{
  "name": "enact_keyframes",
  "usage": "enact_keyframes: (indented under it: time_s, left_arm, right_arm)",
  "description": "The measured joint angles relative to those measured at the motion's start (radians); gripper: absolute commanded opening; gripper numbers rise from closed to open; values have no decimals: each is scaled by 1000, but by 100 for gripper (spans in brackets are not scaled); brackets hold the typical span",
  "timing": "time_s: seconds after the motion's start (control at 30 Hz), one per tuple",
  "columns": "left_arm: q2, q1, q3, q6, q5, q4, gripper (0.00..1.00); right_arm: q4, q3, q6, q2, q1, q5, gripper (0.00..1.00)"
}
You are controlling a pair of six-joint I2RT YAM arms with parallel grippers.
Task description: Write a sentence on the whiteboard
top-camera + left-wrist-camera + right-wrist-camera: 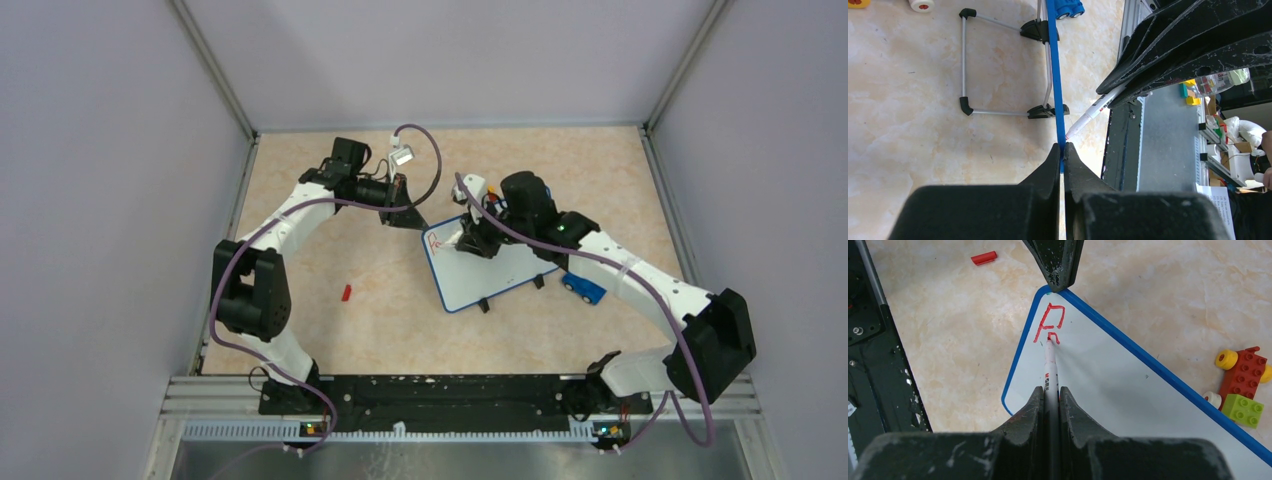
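Right gripper (pixel 1050 390) clamped on marker (pixel 1049 362), tip touching the red letter (pixel 1050 322). Left gripper (pixel 1063 146) pinches whiteboard rim (pixel 1018 355) just beyond it.

left hand (pixel 1063 146): pinched closed, arm stretched forward | right hand (pixel 1051 390): gripping, angled down

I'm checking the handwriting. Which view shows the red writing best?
Right wrist: the red writing is large and sharp near the whiteboard corner, at the marker tip. Top external shows only a faint red speck; left wrist sees the board edge-on, no writing.
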Motion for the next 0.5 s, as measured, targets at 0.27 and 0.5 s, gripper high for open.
enact_keyframes:
  time_s: [0.27, 0.5]
  left_arm:
    - [0, 0, 0, 0, 0, 0, 0]
    - [0, 0, 0, 0, -1, 0, 0]
  right_arm:
    - [-14, -14, -10, -10, -1, 11, 0]
    - [-15, -14, -8, -24, -26, 16, 0]
